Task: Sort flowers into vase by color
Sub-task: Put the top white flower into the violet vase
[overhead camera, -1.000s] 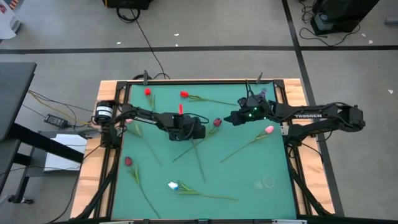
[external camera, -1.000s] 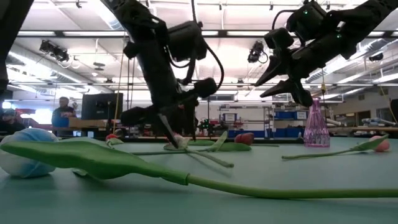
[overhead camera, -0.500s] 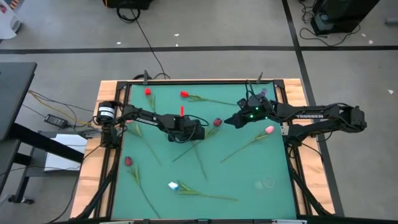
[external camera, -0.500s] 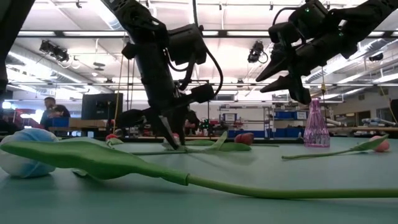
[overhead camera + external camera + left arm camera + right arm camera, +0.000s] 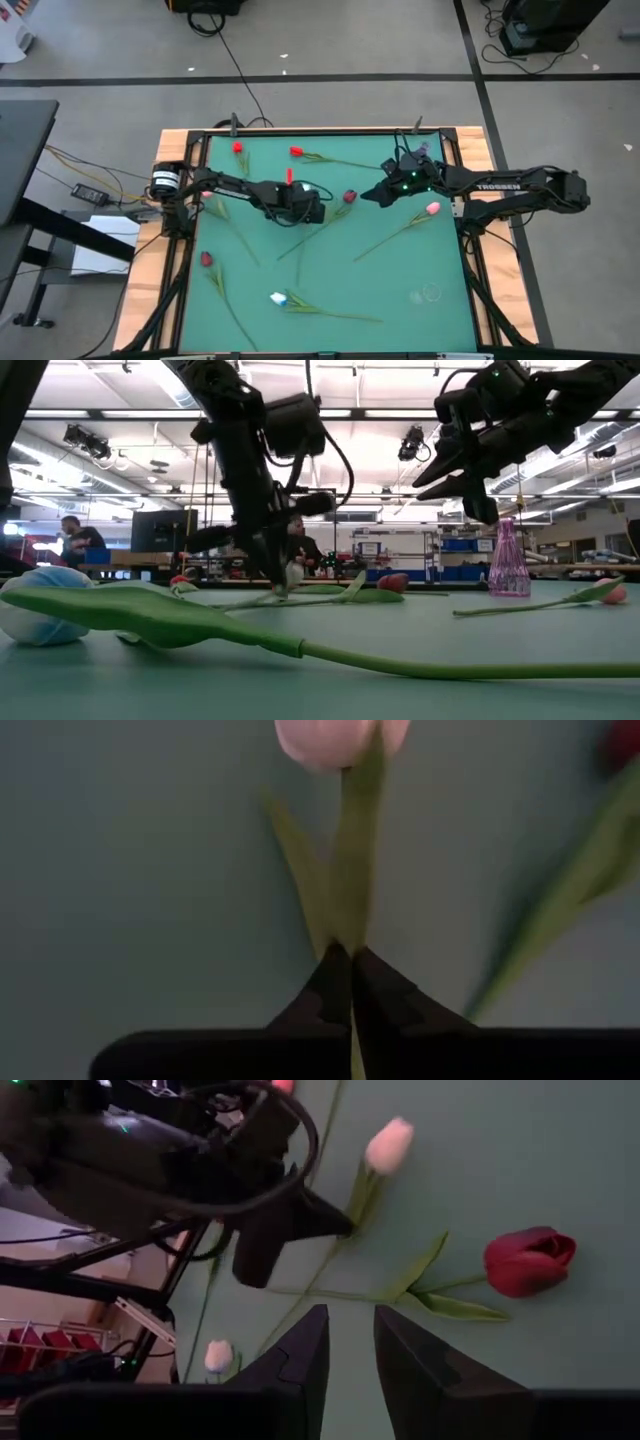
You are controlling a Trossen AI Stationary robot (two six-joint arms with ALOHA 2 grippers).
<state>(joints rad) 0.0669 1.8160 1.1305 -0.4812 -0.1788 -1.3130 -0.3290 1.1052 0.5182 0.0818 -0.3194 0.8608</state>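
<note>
So, going left to right, and placing everything off the dark red tulip lying in the middle of the green tabletop.

Well left of it, two red tulips lie toward the far edge. Another dark red one and a white one lie toward the near edge.

Just left of the dark red tulip is the left gripper, down low at the tabletop. Its jaws are clenched on the green stem of a pale pink tulip. In the left wrist view the stem comes straight out from between the tips, with the bud right ahead of them. The low view shows that bud a little above the surface.

Just right of the dark red tulip hangs the right gripper, well up off the tabletop. Its jaws are parted with nothing between them, and its wrist view has the dark red bud close ahead.

Further right of that tulip there's a pink tulip lying flat.

The only container I can see is a pink see-through vase, standing upright far off to the right in the low view. Every flower I can make out is on the tabletop or in the left jaws, not in the vase.
</note>
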